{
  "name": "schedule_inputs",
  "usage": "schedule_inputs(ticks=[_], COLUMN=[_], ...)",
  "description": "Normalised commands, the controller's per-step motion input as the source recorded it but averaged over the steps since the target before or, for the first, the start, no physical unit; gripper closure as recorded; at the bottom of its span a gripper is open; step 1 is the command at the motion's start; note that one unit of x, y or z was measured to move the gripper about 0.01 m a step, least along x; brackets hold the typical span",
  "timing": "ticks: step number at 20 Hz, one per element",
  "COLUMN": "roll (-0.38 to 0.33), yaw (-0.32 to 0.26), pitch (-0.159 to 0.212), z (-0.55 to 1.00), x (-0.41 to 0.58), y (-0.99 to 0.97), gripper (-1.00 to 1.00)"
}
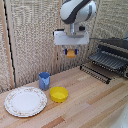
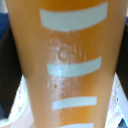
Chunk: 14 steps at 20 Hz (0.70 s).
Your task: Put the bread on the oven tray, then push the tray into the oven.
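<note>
Bread pinched in the clamp and held high above the table, oven pan at three o'clock of it, drawn out of the oven, bread filling the wrist view

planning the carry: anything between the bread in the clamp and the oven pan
Nothing: in the exterior view, the bread hangs in the clamp, and only open air and wall separate it from the oven pan.
</note>
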Motion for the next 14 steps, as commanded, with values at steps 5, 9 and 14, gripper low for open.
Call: schedule_inputs(ticks=[5,9,14], roll=[0.013,0.016,0.070], yaw=[-0.154,-0.118,-0.061], pitch=[0.005,0.018,-0.008], z=[0.38,0.17,-0.03], x=[0.022,0.000,0.133], y=[-0.73,-0.85,-0.89], gripper=[1.00,1.00,1.00])
